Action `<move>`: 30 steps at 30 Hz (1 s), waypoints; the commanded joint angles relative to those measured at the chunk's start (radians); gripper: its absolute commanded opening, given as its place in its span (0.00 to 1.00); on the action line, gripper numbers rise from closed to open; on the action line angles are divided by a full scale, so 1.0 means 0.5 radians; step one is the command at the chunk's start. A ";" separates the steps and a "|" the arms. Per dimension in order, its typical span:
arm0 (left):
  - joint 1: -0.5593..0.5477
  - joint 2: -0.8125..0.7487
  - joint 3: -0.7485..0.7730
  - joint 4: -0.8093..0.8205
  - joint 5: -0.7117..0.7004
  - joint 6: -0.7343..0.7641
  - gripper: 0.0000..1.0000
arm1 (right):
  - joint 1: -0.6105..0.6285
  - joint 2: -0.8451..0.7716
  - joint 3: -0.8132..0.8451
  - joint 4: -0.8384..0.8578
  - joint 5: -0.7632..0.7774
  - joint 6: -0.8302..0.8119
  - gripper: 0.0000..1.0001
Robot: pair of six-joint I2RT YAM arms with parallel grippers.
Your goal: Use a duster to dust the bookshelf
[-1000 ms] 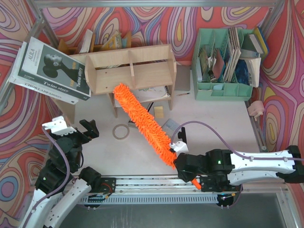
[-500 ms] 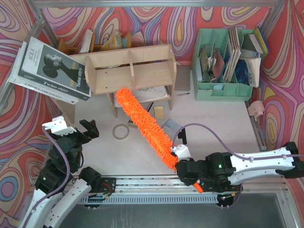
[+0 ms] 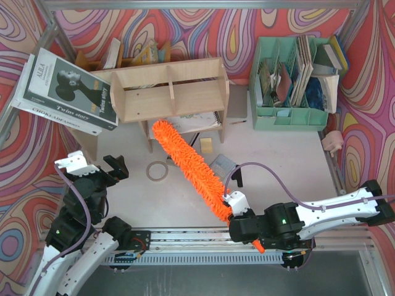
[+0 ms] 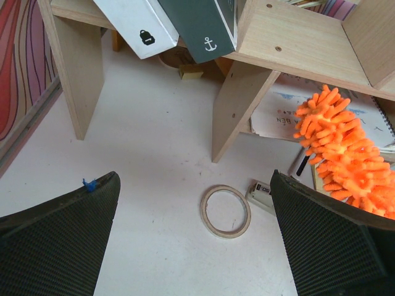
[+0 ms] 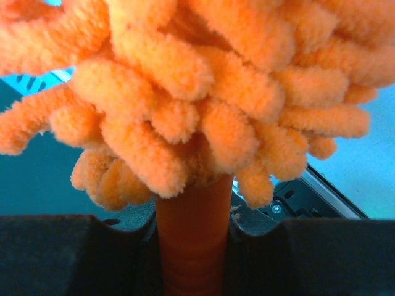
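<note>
While the right gripper [image 3: 239, 223] clenched its thin handle, the long, fluffy, bright orange chenille duster [image 3: 187, 161] slanted up and left from it across the pale table [image 3: 281, 157]. Its far tip lay just below the wide, light plywood bookshelf [image 3: 170, 92]. The left gripper [image 3: 96, 166] gaped empty, well apart.

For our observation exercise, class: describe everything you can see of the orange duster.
The duster is a long, bright orange brush of fluffy, finger-like chenille strands on a thin orange plastic handle. The right gripper is shut on the handle just below the fluff, and the handle's end sticks out behind it. The duster slants across the table, its tip at the lower opening of the bookshelf. Whether the tip touches anything cannot be told.
</note>
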 commanded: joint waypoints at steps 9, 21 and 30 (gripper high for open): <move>0.013 0.012 0.008 0.004 -0.018 -0.019 0.99 | 0.015 0.233 0.081 0.301 0.232 0.020 0.00; 0.011 -0.035 0.007 0.001 -0.017 -0.031 0.98 | -0.181 0.442 0.267 0.408 0.395 -0.089 0.00; 0.011 -0.129 0.004 -0.008 -0.045 -0.046 0.98 | -0.390 0.608 0.407 0.501 0.413 -0.255 0.00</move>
